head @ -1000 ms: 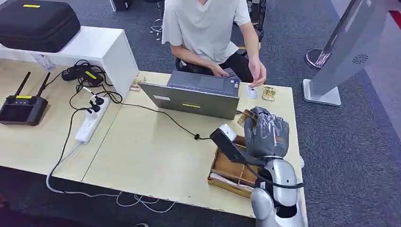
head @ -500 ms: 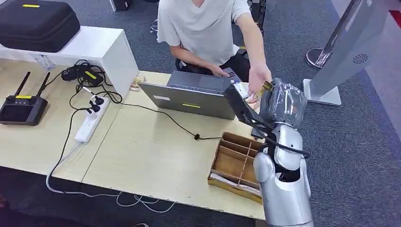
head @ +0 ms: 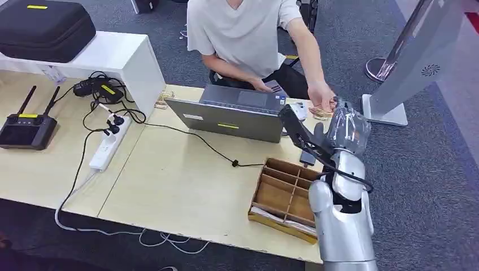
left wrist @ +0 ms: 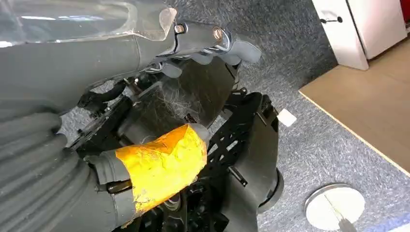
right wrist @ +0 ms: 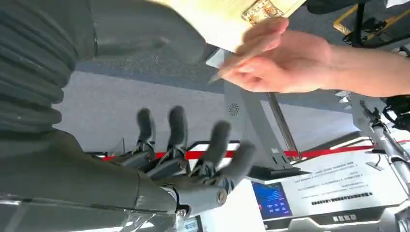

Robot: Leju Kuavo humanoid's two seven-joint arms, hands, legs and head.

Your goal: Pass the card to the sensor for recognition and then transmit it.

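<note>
My right hand (head: 348, 127), wrapped in clear plastic, is raised beyond the table's far right corner. In the right wrist view its fingers (right wrist: 212, 145) are spread with nothing in them. A person's hand (head: 321, 97) hovers just beside it; the right wrist view shows that hand (right wrist: 285, 63) pinching a thin card (right wrist: 238, 61) edge-on. Gold-patterned cards (head: 321, 113) lie on the table under the person's hand, next to a small white printed card. My left hand (left wrist: 164, 111) hangs over the carpet, its yellow-taped thumb apart from the fingers, holding nothing.
A wooden compartment tray (head: 282, 192) sits at the table's near right, below my right arm. A grey laptop (head: 231, 113) stands in front of the seated person. A power strip (head: 107, 148), cables and a black controller (head: 25, 127) lie at the left. A white kiosk stand (head: 412, 62) rises on the right.
My right arm rose from the tray toward the person with a card in its hand. The person's hand met it, and the card is now in the person's fingers while mine are spread.
</note>
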